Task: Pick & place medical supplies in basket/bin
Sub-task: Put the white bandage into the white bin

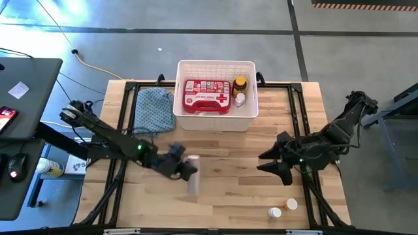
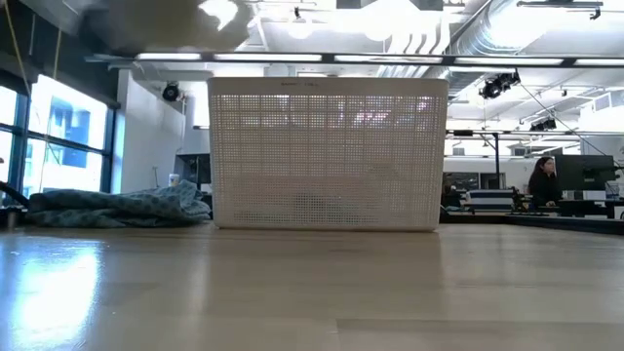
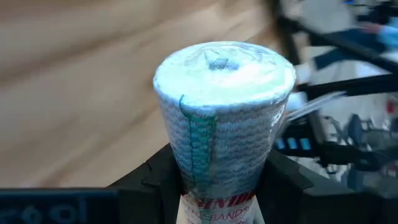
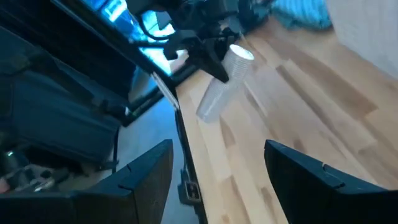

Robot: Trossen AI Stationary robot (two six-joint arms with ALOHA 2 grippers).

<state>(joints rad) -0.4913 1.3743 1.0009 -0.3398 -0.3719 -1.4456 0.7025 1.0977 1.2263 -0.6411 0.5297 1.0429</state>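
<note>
My left gripper (image 1: 185,171) is over the table's middle, shut on a white gauze bandage roll (image 3: 221,112) in clear wrap. The right wrist view shows the same roll (image 4: 222,81) in the left arm's fingers. My right gripper (image 1: 273,164) is open over the right half and touches nothing. The white slotted basket (image 1: 185,98) stands at the far edge. In it are the red first-aid case (image 1: 208,96), an amber yellow-capped bottle (image 1: 240,84) and a white bottle (image 1: 240,99). Two small pill bottles (image 1: 282,209), one white and one orange with a white cap, stand near the right front corner. My left gripper pinches the bandage roll between its two fingers (image 3: 281,182), which sit on the labelled part of its side (image 3: 214,202). The roll's free round end (image 3: 224,65) faces up toward the wrist camera. The roll sticks out past the fingertips, tilted, seemingly clear of the table.
A blue patterned cloth (image 1: 155,109) lies just left of the basket, and the low view also shows the cloth (image 2: 117,207) beside the basket (image 2: 327,156). Bare wood lies between the grippers and the basket. A desk with devices (image 1: 19,98) stands off the left edge.
</note>
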